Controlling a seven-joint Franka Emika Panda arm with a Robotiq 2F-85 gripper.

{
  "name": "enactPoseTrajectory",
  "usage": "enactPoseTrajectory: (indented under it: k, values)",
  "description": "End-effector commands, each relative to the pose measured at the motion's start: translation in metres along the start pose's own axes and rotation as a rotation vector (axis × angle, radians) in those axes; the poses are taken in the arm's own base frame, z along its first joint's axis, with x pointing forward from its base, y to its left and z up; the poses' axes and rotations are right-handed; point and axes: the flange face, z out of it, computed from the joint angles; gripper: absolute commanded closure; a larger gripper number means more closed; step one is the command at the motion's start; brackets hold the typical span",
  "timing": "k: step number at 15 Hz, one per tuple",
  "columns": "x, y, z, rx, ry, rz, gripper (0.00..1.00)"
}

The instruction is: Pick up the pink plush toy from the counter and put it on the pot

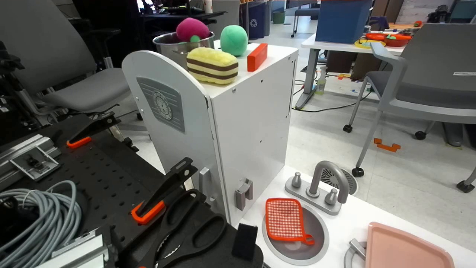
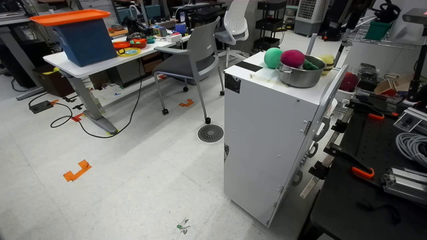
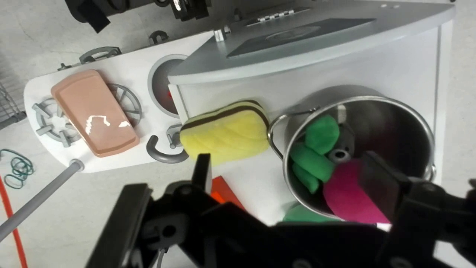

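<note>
Splayed end effector [image 3: 288,169], wrist view only, pink plush toy [image 3: 348,197] on pot [image 3: 379,113] beyond

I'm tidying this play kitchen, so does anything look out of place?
Yes: a square red-checked fabric pot holder lies over the round grey sink, seemingly an odd spot for it. A salmon-pink rectangular tray sits askew across two grey burner grates.
</note>
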Motion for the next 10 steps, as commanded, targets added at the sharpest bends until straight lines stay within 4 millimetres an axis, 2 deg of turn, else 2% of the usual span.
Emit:
enactPoseTrajectory:
  k: [1, 4, 10]
  values:
    - [-0.011, 0.0139, 0.0185, -0.067, -0.035, -0.022, 0.0]
    - [-0.0173, 0.0196, 0.0247, -0.065, -0.058, -0.054, 0.0]
    - [-0.0175, 0.0162, 0.0266, -0.053, -0.056, -0.041, 0.0]
